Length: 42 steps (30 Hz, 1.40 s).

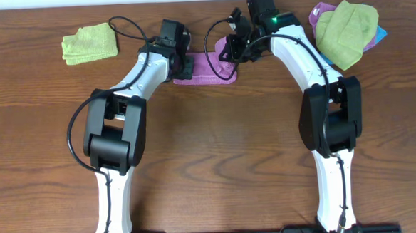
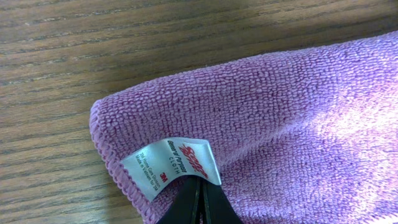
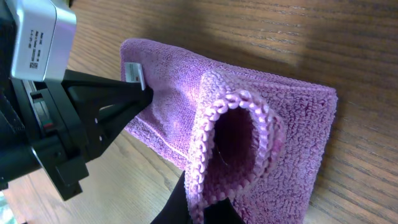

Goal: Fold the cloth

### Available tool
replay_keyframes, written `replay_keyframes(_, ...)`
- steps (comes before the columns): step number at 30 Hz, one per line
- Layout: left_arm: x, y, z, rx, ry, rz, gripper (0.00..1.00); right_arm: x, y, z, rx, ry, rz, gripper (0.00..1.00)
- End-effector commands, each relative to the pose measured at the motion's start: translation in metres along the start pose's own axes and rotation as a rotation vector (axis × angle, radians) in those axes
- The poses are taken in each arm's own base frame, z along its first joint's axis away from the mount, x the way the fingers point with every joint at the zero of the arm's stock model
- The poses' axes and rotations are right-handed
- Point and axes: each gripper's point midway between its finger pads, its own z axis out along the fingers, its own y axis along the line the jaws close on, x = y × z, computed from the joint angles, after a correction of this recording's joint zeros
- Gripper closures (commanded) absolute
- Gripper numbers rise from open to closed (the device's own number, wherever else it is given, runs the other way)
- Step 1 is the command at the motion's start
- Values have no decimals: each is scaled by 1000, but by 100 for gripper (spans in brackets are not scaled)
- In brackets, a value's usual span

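Observation:
A purple microfibre cloth (image 1: 207,68) lies folded at the back middle of the wooden table. My left gripper (image 1: 186,63) is shut on its left edge, right under the white label (image 2: 176,165); the purple pile (image 2: 280,118) fills the left wrist view and my closed fingertips (image 2: 200,202) show at the bottom. My right gripper (image 1: 232,52) is shut on the cloth's right edge. In the right wrist view the stitched hem (image 3: 233,146) curls into a loop above my fingers (image 3: 205,208), lifted a little off the table. The left gripper (image 3: 134,93) shows there too.
A folded green cloth (image 1: 88,43) lies at the back left. A pile of cloths, green (image 1: 345,31) on top of purple and blue ones, sits at the back right. The table's far edge is just behind both grippers.

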Motion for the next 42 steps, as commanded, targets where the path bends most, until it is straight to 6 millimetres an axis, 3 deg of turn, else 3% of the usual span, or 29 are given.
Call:
replay_keyframes(1, -13, 3, -8, 38, -17, -31, 94, -3, 5, 1, -6, -6, -27, 99)
replay_keyframes(10, -61, 9, -87, 35, -180, -37, 94, 0, 14, 6, -12, 1, -41, 99)
replay_keyframes(17, -77, 42, -143, 3, -267, -90, 95, 0, 23, 11, -22, -1, -37, 99)
replay_keyframes(32, -47, 140, -164, -6, -208, -289, 94, -10, 70, 30, -78, -67, -140, 99)
replay_keyframes(42, -44, 147, -165, -12, -203, -287, 94, -1, 83, 47, -62, -53, -174, 99)
